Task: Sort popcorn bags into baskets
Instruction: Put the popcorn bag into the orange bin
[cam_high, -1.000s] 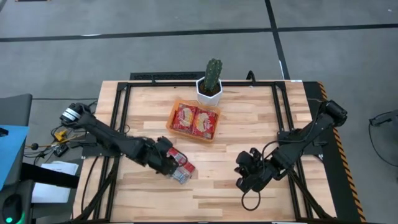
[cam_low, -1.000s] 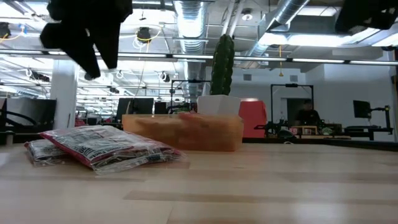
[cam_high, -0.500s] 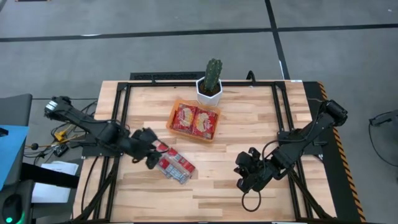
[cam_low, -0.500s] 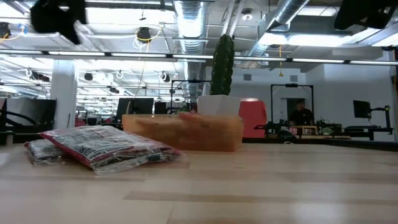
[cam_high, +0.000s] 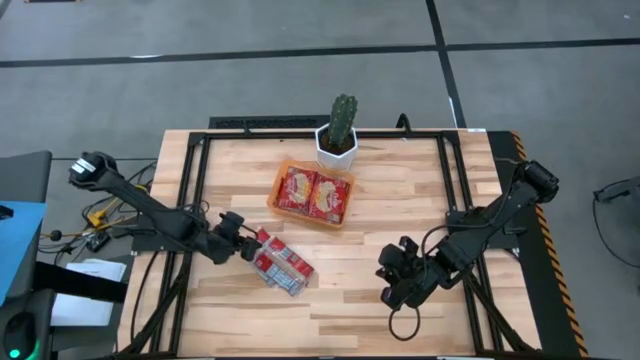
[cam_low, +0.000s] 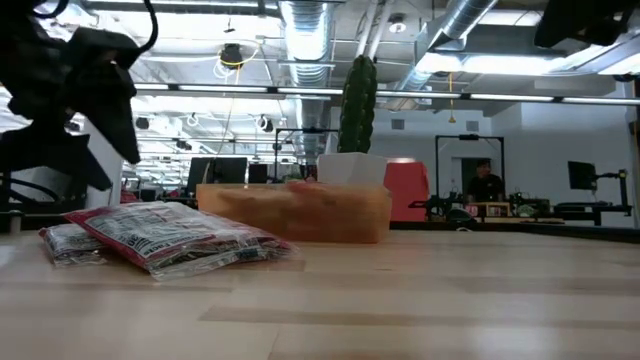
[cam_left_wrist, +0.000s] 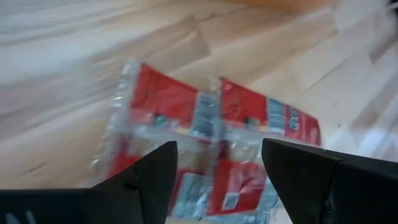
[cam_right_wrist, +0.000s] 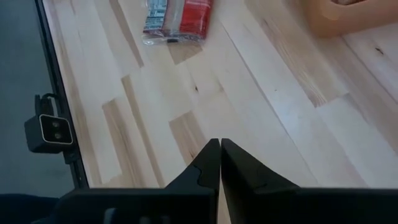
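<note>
1. High view: the orange basket (cam_high: 310, 193) sits just above the frame's centre, with two popcorn bags (cam_high: 312, 193) lying flat inside it. Touching its upper right corner stands a white pot with a cactus (cam_high: 338, 140). A loose pile of bags (cam_high: 281, 266) lies on the table (cam_high: 400, 210) below and left of the basket. The left gripper (cam_high: 240, 241) sits at the pile's left edge. The right gripper (cam_high: 388, 290) waits at lower right, well apart from the bags.

2. Low view: the pile (cam_low: 160, 236) rests on the wood at left, the basket (cam_low: 295, 211) behind it at centre. The left gripper (cam_low: 95, 100) hangs dark at upper left, above the pile.

3. Left wrist view: the fingers (cam_left_wrist: 149, 180) stand spread wide and empty, with the red bags (cam_left_wrist: 205, 134) just beyond them.

4. Right wrist view: the fingers (cam_right_wrist: 208, 165) are pressed together, holding nothing; the pile (cam_right_wrist: 174, 18) shows at the top edge.

5. Judgement: the step in hand looks like reaching for the next bag. The next move calls for lowering over one packet's edge and pinching only that one, since the glossy bags overlap.
</note>
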